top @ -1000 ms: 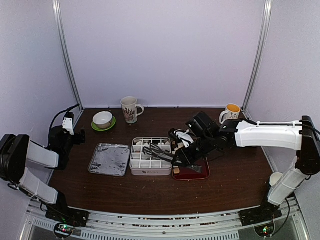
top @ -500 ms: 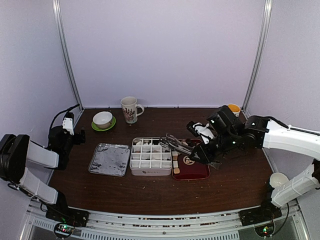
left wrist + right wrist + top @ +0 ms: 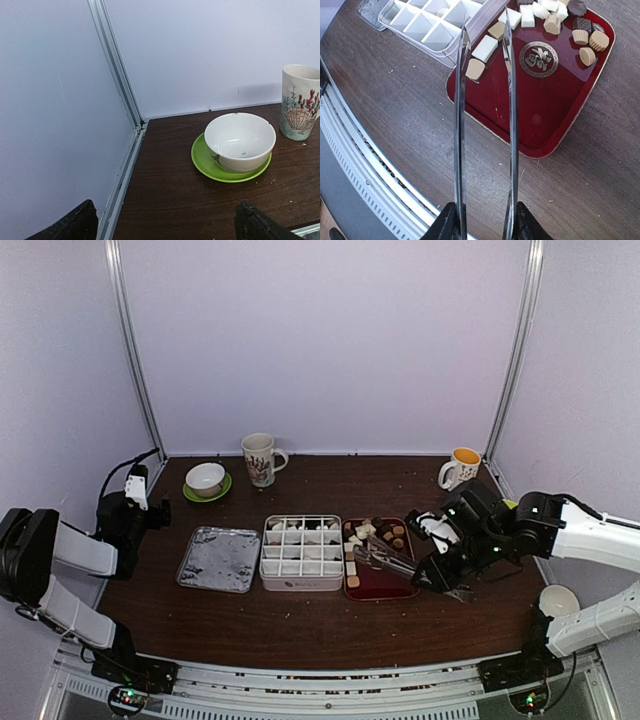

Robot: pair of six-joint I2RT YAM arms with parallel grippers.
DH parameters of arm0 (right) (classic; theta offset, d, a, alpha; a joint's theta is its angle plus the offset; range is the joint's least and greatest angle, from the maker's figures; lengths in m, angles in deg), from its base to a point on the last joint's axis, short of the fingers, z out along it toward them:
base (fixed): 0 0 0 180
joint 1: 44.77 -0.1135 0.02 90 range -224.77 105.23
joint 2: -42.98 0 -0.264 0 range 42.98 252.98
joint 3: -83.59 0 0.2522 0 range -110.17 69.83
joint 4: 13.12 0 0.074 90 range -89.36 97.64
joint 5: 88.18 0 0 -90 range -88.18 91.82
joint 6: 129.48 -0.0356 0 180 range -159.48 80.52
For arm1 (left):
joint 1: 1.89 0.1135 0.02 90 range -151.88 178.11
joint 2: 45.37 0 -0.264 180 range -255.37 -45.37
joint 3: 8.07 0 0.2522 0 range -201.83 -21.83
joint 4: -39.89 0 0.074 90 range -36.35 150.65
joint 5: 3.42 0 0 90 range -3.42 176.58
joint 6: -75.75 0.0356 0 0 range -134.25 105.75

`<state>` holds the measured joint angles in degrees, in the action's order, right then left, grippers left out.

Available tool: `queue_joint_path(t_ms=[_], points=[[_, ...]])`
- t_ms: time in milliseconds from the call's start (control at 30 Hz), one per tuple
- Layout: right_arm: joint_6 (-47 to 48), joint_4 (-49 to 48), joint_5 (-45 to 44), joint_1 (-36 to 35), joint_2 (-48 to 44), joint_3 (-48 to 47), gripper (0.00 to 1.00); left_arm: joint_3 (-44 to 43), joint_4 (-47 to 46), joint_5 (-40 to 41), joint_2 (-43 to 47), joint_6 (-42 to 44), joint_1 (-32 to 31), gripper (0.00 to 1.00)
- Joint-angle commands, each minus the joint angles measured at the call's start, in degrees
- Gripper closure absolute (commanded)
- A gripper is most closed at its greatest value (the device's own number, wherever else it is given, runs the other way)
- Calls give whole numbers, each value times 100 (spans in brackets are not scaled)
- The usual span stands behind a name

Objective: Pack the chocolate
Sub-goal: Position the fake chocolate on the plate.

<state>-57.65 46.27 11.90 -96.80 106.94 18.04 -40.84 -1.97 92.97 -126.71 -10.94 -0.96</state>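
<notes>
- The tongs are clamped at their handle end by the right gripper, though the grip itself is cut off at the frame's bottom.
- The tong tips are parted, and nothing is seen between them.
- The chocolate is gathered along the back and left edges of the dark-red tray.
- The back row of the white divided box holds some chocolates.
- The left gripper is spread wide and empty at the back-left corner of the table, with only its fingertips shown.
</notes>
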Motion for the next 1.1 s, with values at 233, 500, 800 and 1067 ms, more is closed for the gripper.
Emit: queue_joint_path(t_ms=[233,500,800,1067], points=[[-500,89,-211,-21,-148,334,63,19,-268,-42,-31,-51,44,2],[-406,-28,-27,-18,42,316,63,24,-268,-41,-31,-50,48,2],[-345,-263,374,-18,438,197,63,20,-268,-42,-31,-50,43,2],[-275,-413,391,-21,755,-24,62,19,-269,-42,-31,-50,46,2]])
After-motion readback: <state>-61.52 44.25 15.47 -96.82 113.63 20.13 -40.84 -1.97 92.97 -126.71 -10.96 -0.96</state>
